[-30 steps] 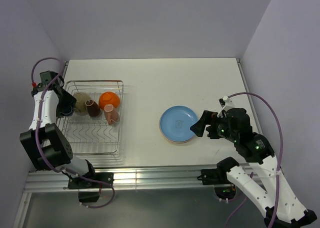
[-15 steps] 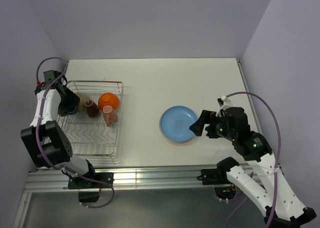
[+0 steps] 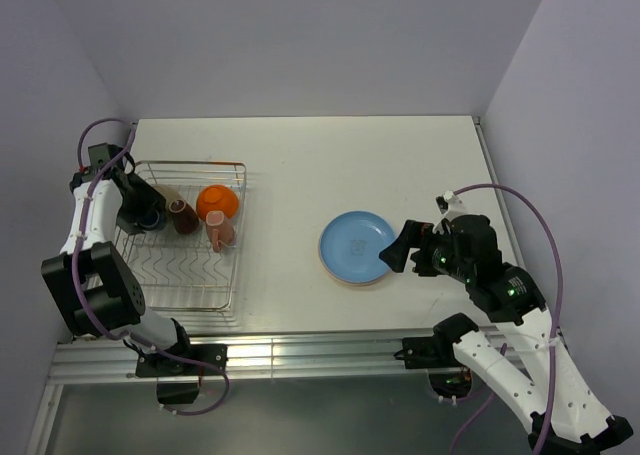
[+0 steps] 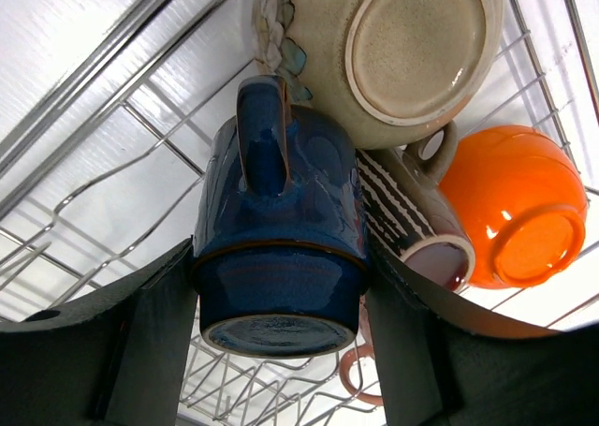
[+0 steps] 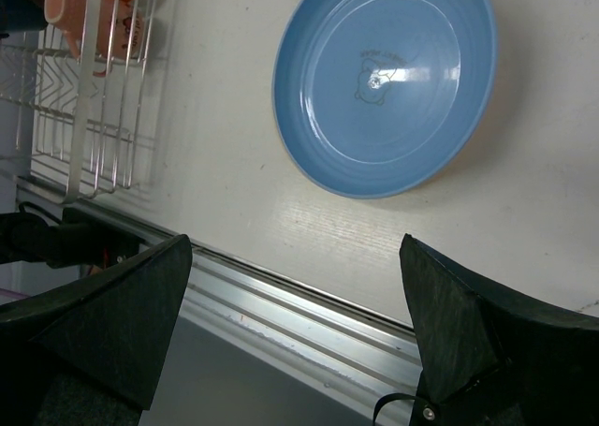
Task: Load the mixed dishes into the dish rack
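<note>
My left gripper (image 4: 281, 262) is shut on a dark blue mug (image 4: 281, 211), which hangs rim-away just above the back left corner of the silver wire dish rack (image 3: 185, 275). In the rack lie a cream bowl (image 4: 412, 47) bottom-up, a dark brown striped mug (image 4: 412, 225), an orange bowl (image 4: 515, 211) and a pinkish-orange mug (image 3: 222, 232). A blue plate (image 3: 357, 247) sits on the table right of the rack, with a tan rim showing under its near edge. My right gripper (image 3: 400, 247) stands open beside the plate's right edge, holding nothing.
The table's near edge is an aluminium rail (image 5: 309, 304). Walls close the table at the back and both sides. The rack's near half (image 3: 190, 270) holds no dishes.
My left arm has shifted a little toward the middle of the rack with the dark blue mug, now covering more of the cream bowl. The right arm has not moved.
</note>
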